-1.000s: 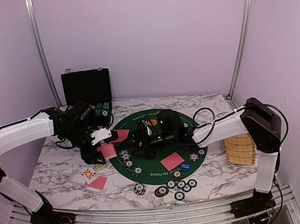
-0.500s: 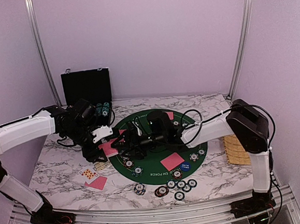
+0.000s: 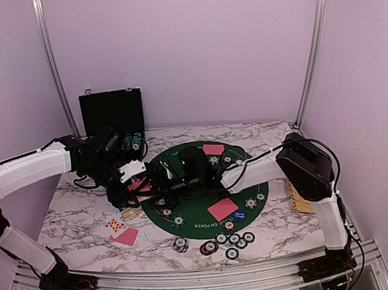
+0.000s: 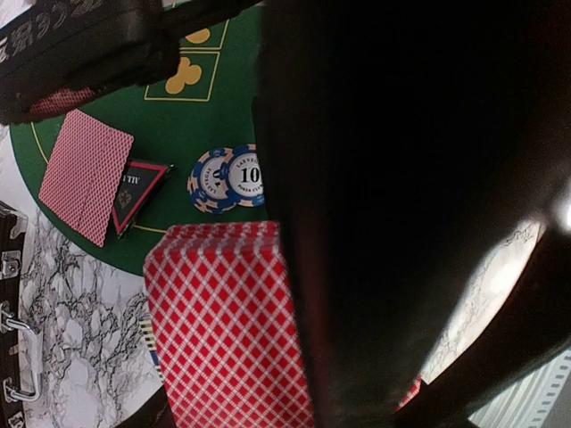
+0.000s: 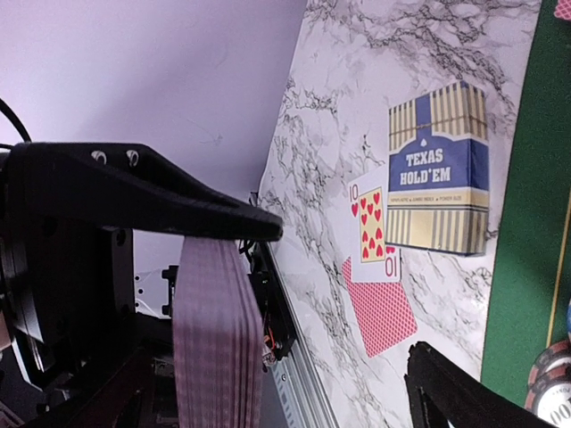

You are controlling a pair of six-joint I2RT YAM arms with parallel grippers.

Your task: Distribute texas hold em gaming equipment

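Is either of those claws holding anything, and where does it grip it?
The left gripper is shut on the deck of red-backed cards, pinching it along one side. The right gripper is open near the deck and holds nothing.

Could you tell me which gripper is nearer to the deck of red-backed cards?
Left. The left gripper is shut on the deck; the open right gripper hovers just to its right.

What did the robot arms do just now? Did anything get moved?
The right gripper slid left across the green mat toward the left gripper, jaws wide open, taking hold of nothing yet. That uncovered a red-backed card at the mat's far side. The left gripper stayed put, clamped on the deck of cards. The chips in front did not move.
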